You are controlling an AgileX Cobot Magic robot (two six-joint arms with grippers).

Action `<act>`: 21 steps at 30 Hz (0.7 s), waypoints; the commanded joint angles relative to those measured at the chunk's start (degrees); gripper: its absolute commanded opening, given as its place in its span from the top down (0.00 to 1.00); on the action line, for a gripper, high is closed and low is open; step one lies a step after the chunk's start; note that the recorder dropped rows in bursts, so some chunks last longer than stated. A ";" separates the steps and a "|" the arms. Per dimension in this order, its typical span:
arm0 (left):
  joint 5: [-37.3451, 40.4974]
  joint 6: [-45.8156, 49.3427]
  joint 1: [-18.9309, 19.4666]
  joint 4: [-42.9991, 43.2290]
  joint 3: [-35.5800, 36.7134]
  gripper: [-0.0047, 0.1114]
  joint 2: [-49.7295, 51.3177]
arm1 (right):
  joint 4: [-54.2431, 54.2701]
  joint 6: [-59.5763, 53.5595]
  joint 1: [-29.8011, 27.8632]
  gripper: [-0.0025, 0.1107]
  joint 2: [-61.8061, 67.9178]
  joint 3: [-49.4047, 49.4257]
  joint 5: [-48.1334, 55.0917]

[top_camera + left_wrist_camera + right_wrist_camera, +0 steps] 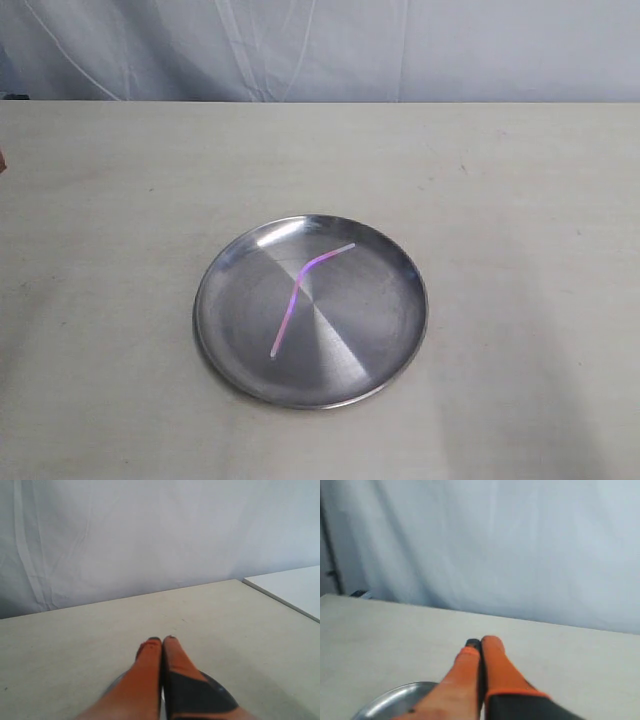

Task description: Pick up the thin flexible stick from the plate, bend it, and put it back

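The steel plate (230,330) lies in the middle of the beige table in the exterior view. Inside it rests the thin pink-purple stick (291,305), kinked into a shallow angle near its upper third. Neither gripper shows in the exterior view. In the left wrist view my left gripper (162,640) has its orange fingers pressed together with nothing between them, with the plate showing behind them. My right gripper (479,643) is likewise shut and empty, and a slice of the plate's rim (385,700) shows beside its fingers. The stick is out of sight in both wrist views.
A white cloth backdrop (320,45) hangs behind the table's far edge. A white panel (295,587) adjoins the table in the left wrist view. A dark stand (332,555) rises at the table's corner in the right wrist view.
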 commanded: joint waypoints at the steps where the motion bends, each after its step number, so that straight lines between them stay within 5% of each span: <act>1: -0.52 -0.39 0.00 -0.21 0.45 0.96 -0.43 | 0.02 -0.07 -12.20 0.98 -10.23 8.20 0.46; 11: -0.91 -0.39 0.00 -0.21 0.45 0.96 -0.43 | -1.39 0.52 -15.15 0.98 -18.18 19.74 0.08; 21: -0.91 -0.39 0.00 -0.21 0.45 0.96 -0.43 | -18.01 19.30 -15.15 0.98 -25.95 29.74 -2.42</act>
